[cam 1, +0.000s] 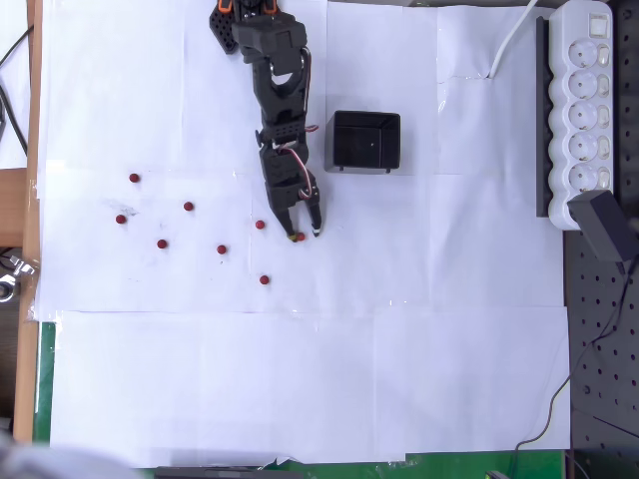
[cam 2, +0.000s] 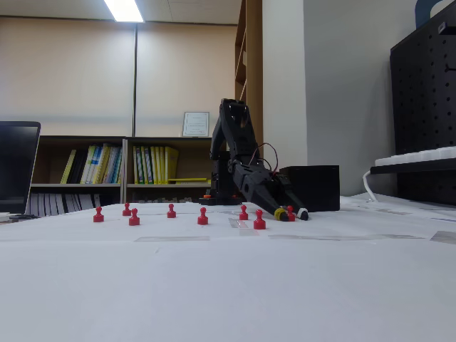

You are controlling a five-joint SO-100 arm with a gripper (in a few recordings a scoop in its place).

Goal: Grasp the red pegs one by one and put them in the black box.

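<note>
Several small red pegs stand on the white paper left of the arm, among them one [cam 1: 260, 225] just left of the fingers and one [cam 1: 265, 280] nearer the front. Seen from the fixed view, they form a low row [cam 2: 203, 216]. My black gripper [cam 1: 304, 236] is lowered to the paper, open, with one red peg [cam 1: 298, 238] between its fingertips, close to the left finger. The fixed view shows that peg [cam 2: 290, 211] between the yellow and white tips of the gripper [cam 2: 291, 214]. The black box [cam 1: 366, 141] sits behind and to the right of the gripper, also seen in the fixed view [cam 2: 313, 187].
A white power strip [cam 1: 584, 110] and a black pegboard [cam 1: 599, 329] line the right edge. The table's wooden edge [cam 1: 30, 249] runs down the left. A laptop [cam 2: 18, 167] stands at the left in the fixed view. White paper in front of the pegs is bare.
</note>
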